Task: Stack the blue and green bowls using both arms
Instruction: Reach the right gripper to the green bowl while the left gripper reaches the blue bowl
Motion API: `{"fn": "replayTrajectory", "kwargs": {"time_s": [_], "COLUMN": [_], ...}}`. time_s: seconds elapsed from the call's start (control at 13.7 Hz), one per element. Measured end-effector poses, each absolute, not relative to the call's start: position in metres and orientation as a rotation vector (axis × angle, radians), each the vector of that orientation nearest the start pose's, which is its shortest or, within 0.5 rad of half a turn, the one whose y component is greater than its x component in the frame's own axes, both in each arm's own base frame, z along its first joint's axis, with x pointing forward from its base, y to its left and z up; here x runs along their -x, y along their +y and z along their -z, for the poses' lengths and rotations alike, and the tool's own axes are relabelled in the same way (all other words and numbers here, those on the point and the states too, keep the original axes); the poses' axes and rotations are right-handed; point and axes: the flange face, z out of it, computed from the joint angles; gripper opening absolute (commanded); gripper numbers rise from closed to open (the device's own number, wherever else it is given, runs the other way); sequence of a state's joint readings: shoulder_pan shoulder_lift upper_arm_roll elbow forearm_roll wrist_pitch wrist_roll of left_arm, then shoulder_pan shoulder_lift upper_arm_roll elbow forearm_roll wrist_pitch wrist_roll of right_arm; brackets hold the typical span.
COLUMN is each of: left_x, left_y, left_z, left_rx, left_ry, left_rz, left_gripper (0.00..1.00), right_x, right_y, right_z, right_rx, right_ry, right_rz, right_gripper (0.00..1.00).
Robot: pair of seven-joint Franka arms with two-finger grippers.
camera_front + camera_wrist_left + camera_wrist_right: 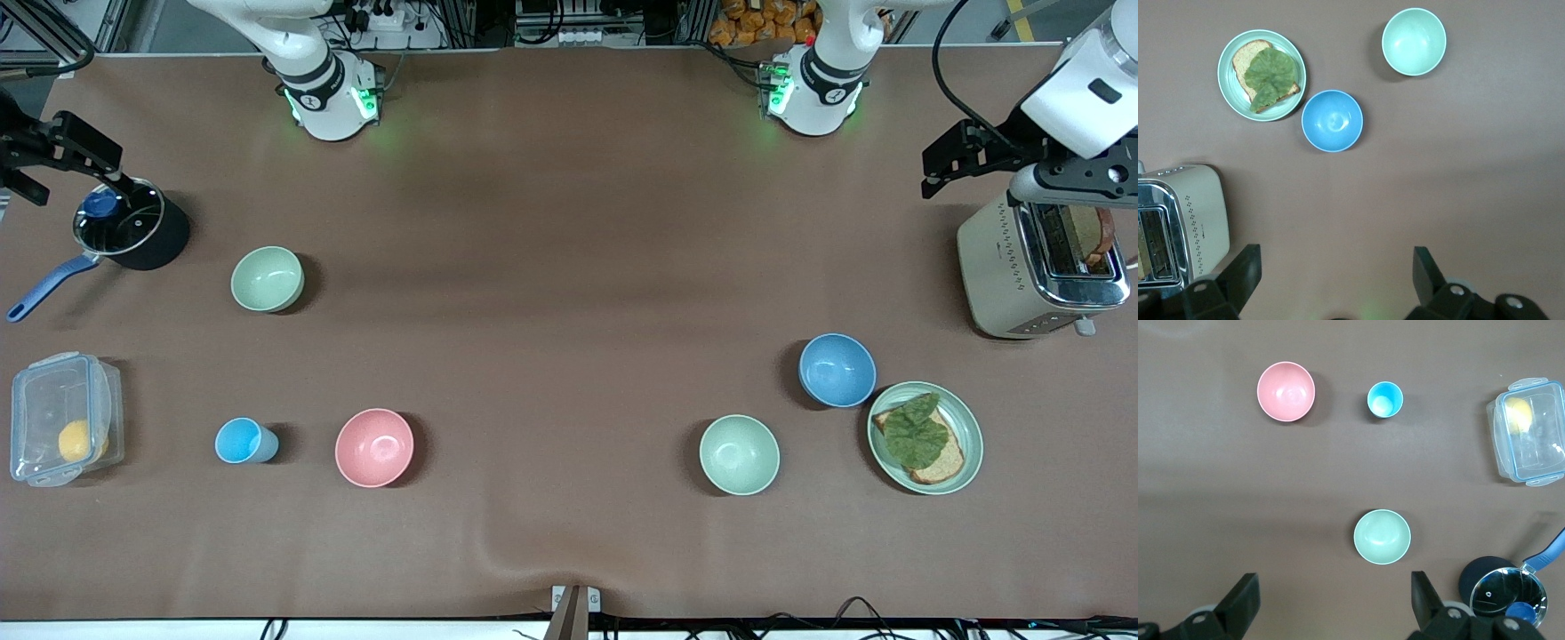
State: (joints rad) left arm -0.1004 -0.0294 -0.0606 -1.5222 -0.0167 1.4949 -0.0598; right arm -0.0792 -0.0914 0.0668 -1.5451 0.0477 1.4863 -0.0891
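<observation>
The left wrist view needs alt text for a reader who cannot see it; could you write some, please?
The left gripper hangs open over bare table, with the blue bowl upright and empty between a pale green bowl and a plate of bread. A toaster stands apart.

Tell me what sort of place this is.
Likely a robot lab's mock kitchen bench: a toaster, a lidded saucepan and a plate of bread with lettuce on a brown-covered table, equipment racks along its edge.

Both arms are raised at the table's ends, left gripper (956, 162) and right gripper (53, 156) open.
</observation>
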Motion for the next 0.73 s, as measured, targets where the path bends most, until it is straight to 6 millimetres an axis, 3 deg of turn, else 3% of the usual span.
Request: {"fn": "replayTrajectory", "kwargs": {"time_s": [0.22,0.73], "left_x": [-0.557,-0.637], "left_y": [-0.074,-0.081], "left_z": [-0.63,-0.494], "left_rx": [3.118,3.093], "left_ry": [0.122,0.143], "left_rz": [0.024,-0.043], "left_gripper": [1.0,1.0], "right_x": [-0.517,-0.535], "right_y": [0.001,-0.014], "right_z": [-0.674,-0.628], "right_rx": [3.099,3.117], "right_ry": [-0.126,-0.093], "right_rz": [0.042,-0.123], "right_gripper": [1.0,1.0]}}
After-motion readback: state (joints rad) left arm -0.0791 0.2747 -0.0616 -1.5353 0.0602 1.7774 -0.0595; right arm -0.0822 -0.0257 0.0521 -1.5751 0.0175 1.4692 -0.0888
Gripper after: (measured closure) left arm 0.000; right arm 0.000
